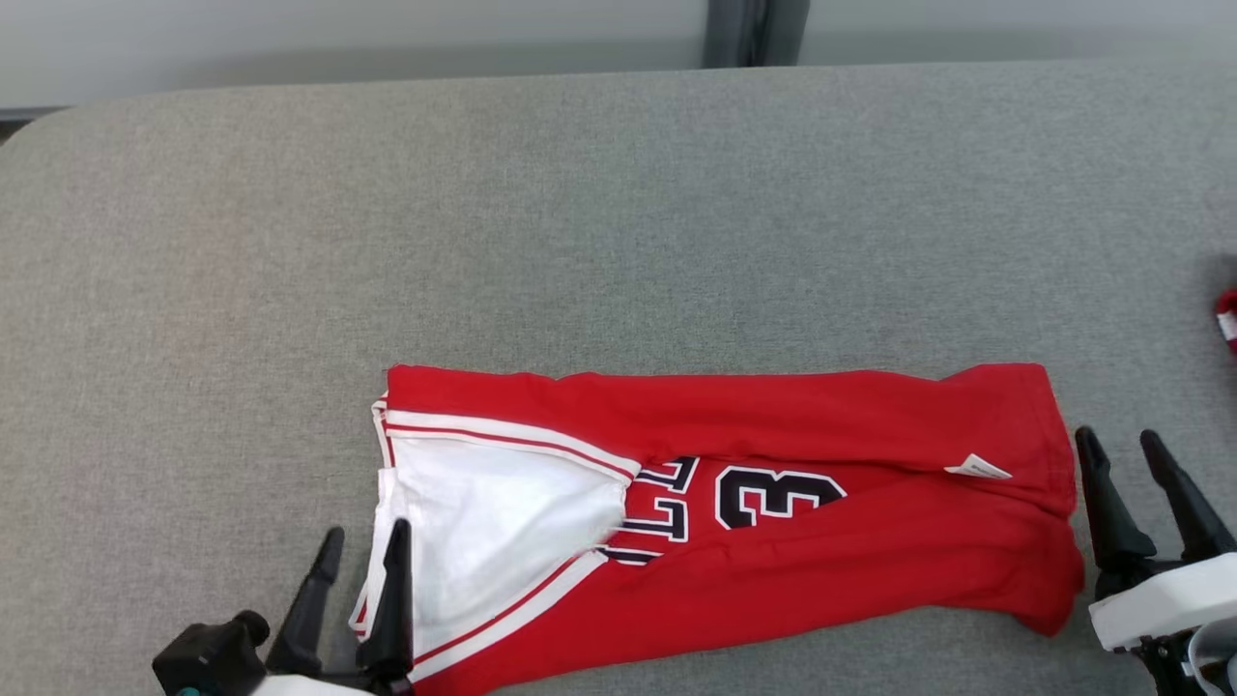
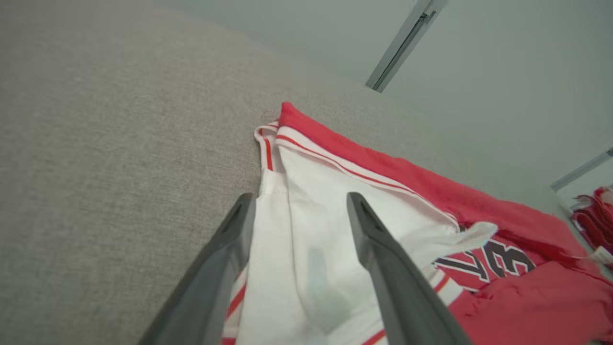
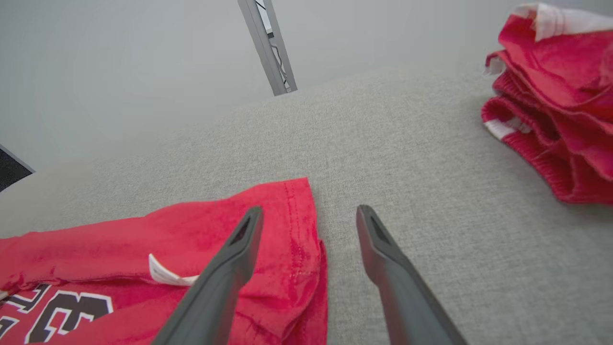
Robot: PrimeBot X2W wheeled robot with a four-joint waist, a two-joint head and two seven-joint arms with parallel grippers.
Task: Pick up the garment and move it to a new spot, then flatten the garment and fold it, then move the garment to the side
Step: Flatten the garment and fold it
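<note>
L gripper [image 1: 366,530] & R gripper [image 1: 1115,434] both spread, empty. I'd pinch all layers at the jersey [image 1: 773,580] ends, lift level, fold w/o dragging.

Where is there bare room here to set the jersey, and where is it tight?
Free: the wide grey surface beyond the jersey, and left of its white end. Crowded: the right edge, by the red garment pile; the near edge, around left gripper and right gripper.
</note>
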